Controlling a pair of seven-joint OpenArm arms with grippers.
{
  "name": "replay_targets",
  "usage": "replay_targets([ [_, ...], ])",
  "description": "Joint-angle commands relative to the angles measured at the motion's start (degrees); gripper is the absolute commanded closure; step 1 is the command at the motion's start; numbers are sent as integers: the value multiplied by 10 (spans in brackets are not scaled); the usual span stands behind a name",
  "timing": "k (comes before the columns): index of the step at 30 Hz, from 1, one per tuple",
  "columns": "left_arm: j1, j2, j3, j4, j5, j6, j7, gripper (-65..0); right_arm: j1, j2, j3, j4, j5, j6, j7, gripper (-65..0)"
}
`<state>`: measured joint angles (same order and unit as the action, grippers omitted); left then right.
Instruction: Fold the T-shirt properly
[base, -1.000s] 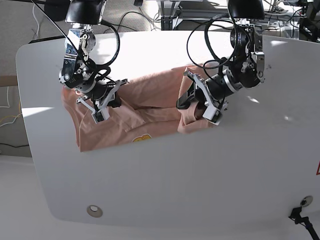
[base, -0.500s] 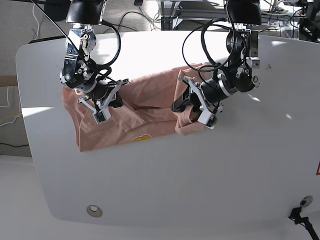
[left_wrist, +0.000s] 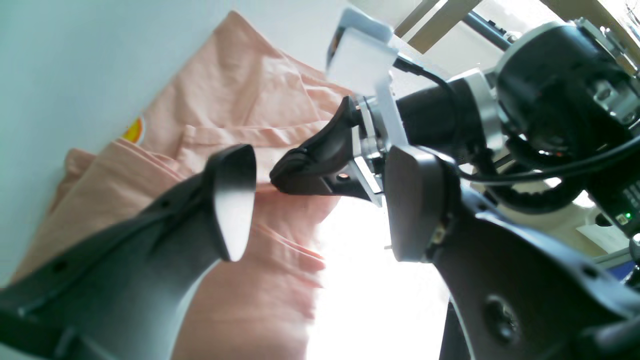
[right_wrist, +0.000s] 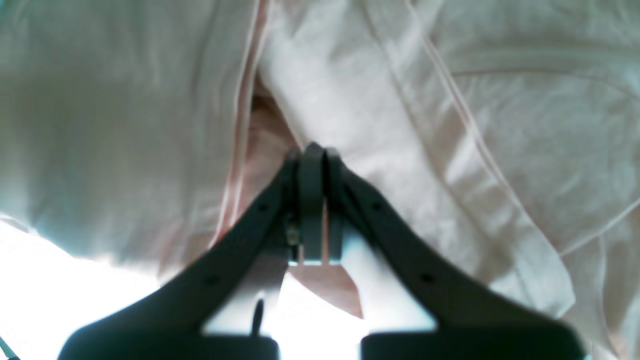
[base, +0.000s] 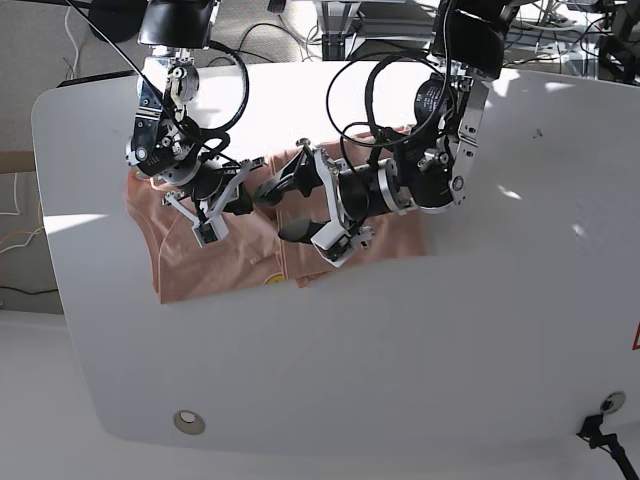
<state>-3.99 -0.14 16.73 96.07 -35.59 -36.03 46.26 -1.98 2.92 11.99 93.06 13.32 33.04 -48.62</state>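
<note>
The shirt (base: 225, 245) lies crumpled on the white table (base: 400, 340), in the upper left of the base frame, with both grippers over its middle. Its long axis runs roughly left to right across the frame, from a flatter part at lower left to a folded-over part at right under the left arm. A small yellow print (base: 272, 279) peeks out at its lower edge, facing the camera side of the table. The right gripper (base: 222, 203), at left in the base view, is held above the cloth; in its wrist view the two dark fingers (right_wrist: 312, 165) meet at their tips, pressed together with nothing pinched between them, and folds of shirt (right_wrist: 450, 125) fill the frame all around. The left gripper (base: 285, 208), reaching in from the right of the base view, has its jaws spread wide apart with nothing between them; in its wrist view the two fingers (left_wrist: 232, 200) frame a gap over the shirt (left_wrist: 240, 120), and the right gripper (left_wrist: 320, 165) shows through that gap, its tip held up above the table. The two grippers are near each other, tips almost facing, just above the centre of the garment. The print (left_wrist: 133, 131) shows at the left of that view, next to bare table (left_wrist: 75, 75).
</note>
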Motion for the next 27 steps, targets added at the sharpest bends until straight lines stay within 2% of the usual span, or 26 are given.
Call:
replay_targets([
  [1,-13,-17,-1,12,-9,-2,-16,-383,8,4,2,11,6,2,11,0],
  [4,-12,-73,-2,30,17,-2,-37,-383,11,4,2,13,10,2,11,0],
  [8,10,-127,-2,41,110,-2,-106,-378,31,4,3,21,10,0,10,0],
  [9,17,-138,-2,38,129,-2,-125,-356,34,4,4,28,10,-1,10,0],
  [10,25,-144,-4,33,146,-2,-142,-314,36,4,4,40,10,-1,10,0],
  [13,43,-146,-39,11,183,-4,-160,-84,51,4,5,68,10,-2,8,0],
  [14,46,-146,-47,3,183,-5,-161,-45,58,4,5,73,6,-3,8,0],
  [16,46,-146,-59,-12,183,-4,-161,-39,72,6,25,72,5,-3,8,0],
  [17,46,-146,-64,-20,183,-4,-161,-37,75,5,46,69,5,-3,8,-38],
  [21,46,-146,-76,-47,183,-3,-161,-34,119,14,117,22,6,1,8,-343],
  [23,46,-146,-76,-58,183,-4,-161,-34,141,34,143,-12,11,1,8,-458],
  [24,47,-146,-75,-62,183,-5,-161,-34,153,42,154,-36,11,1,8,-478],
  [27,60,-148,-74,-62,183,-6,-161,-37,182,70,180,-104,11,2,11,-475],
])
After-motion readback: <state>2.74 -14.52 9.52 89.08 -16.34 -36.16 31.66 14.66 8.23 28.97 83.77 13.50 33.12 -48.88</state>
